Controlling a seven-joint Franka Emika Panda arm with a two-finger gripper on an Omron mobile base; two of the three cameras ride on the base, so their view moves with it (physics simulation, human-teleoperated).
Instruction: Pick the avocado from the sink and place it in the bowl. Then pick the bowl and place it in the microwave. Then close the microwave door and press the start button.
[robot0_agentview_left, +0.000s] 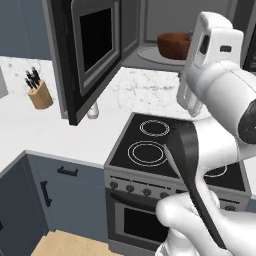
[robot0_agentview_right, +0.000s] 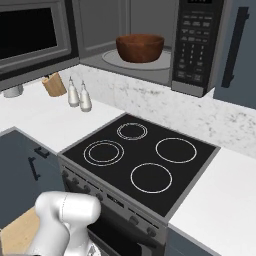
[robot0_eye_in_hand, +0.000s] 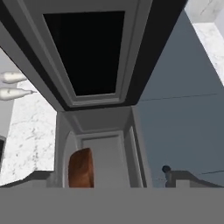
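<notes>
The microwave (robot0_agentview_right: 192, 40) stands with its door (robot0_agentview_right: 30, 35) swung wide open to the left. The reddish-brown bowl (robot0_agentview_right: 140, 47) sits on the glass turntable inside; in the left base view the bowl (robot0_agentview_left: 174, 45) is partly behind my white hand (robot0_agentview_left: 212, 45), which hangs just in front of the opening. The hand view is rolled sideways. It looks past the open gripper (robot0_eye_in_hand: 111, 180) at the door's black window (robot0_eye_in_hand: 87, 52), with a sliver of the bowl (robot0_eye_in_hand: 81, 168) low down. Nothing is between the fingers. The avocado and the sink are out of view.
A black four-burner cooktop (robot0_agentview_right: 145, 155) with an oven beneath it lies under the microwave. On the white counter (robot0_agentview_left: 30, 130) to the left stand a knife block (robot0_agentview_left: 40, 95) and two shakers (robot0_agentview_right: 80, 97). A tall grey cabinet (robot0_agentview_right: 237, 50) is at the right.
</notes>
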